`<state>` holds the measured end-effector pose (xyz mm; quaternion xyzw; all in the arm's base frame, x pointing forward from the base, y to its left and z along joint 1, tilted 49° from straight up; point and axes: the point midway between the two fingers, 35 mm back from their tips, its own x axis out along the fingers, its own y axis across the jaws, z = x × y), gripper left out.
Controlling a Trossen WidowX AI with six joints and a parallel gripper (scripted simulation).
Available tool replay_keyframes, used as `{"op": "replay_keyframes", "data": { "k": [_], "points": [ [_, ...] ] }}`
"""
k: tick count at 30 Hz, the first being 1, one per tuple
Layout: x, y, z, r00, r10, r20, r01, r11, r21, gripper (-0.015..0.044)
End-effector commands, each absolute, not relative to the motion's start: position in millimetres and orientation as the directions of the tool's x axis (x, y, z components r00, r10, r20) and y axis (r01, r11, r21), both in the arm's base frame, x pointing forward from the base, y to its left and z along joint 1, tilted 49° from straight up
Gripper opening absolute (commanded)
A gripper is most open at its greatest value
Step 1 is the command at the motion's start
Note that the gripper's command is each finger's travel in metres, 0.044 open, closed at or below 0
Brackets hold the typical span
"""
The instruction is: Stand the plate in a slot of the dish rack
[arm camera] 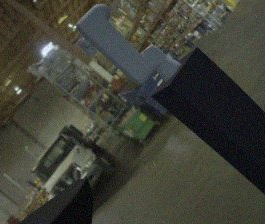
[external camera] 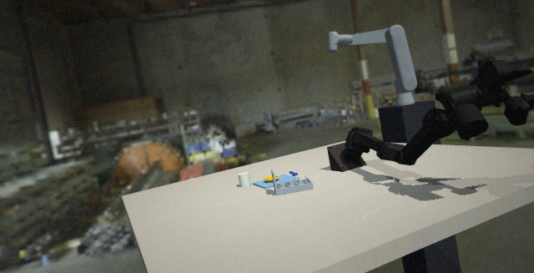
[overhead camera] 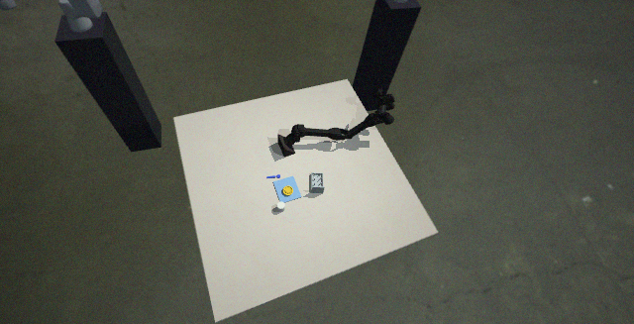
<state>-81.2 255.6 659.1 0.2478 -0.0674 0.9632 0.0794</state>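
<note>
Overhead, a yellow plate [overhead camera: 287, 191] was seen lying flat on a blue mat [overhead camera: 286, 188], with a grey dish rack [overhead camera: 316, 182] just beside it, a white cup [overhead camera: 280, 206] near the mat and a small blue utensil [overhead camera: 272, 176] at its far corner. The black arm's gripper [overhead camera: 285, 146] was held well apart from them, fingers spread wide, nothing between them.

From the side, the plate [external camera: 271, 178] was shown flat behind the rack [external camera: 293, 185], the gripper [external camera: 343, 159] well above the table [external camera: 334, 223].

At the wrist, a large grey-blue shape, dark shapes and blurred background were shown.
</note>
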Motion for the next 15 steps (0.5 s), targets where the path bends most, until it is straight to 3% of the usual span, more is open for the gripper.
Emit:
{"op": "replay_keyframes", "data": {
  "k": [1,6,15],
  "points": [
    [-81,255,659,-0.863,0.117,0.491,-0.184,-0.979,-0.091,0.04],
    [-84,240,671,-0.829,0.051,0.557,-0.129,-0.986,-0.102,0.04],
    [-101,133,701,-0.779,-0.184,0.6,-0.012,-0.951,-0.307,0.04]
  ]
}}
